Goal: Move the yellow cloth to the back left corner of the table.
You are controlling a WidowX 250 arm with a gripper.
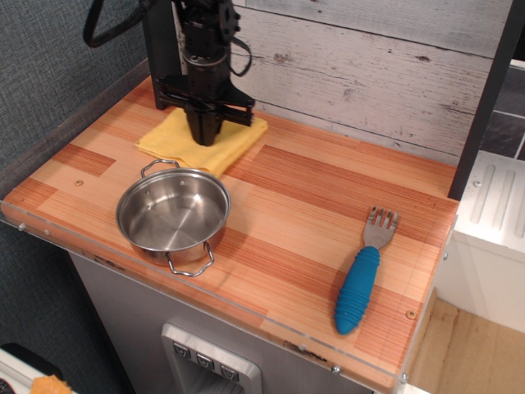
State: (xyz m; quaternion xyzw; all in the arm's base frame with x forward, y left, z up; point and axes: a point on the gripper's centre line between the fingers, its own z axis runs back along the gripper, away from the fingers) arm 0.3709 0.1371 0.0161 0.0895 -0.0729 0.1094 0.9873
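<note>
The yellow cloth (pixel 166 138) lies flat on the wooden table (pixel 328 205) near its back left, just behind the steel pot. My gripper (pixel 203 139) points straight down onto the middle of the cloth. Its fingers are drawn together and pinch the fabric against the tabletop. The arm hides the centre of the cloth.
A steel pot (pixel 172 215) stands at the front left, touching or nearly touching the cloth's front edge. A blue-handled fork (pixel 361 275) lies at the front right. A black post (pixel 160 49) stands in the back left corner before the white plank wall (pixel 369 66).
</note>
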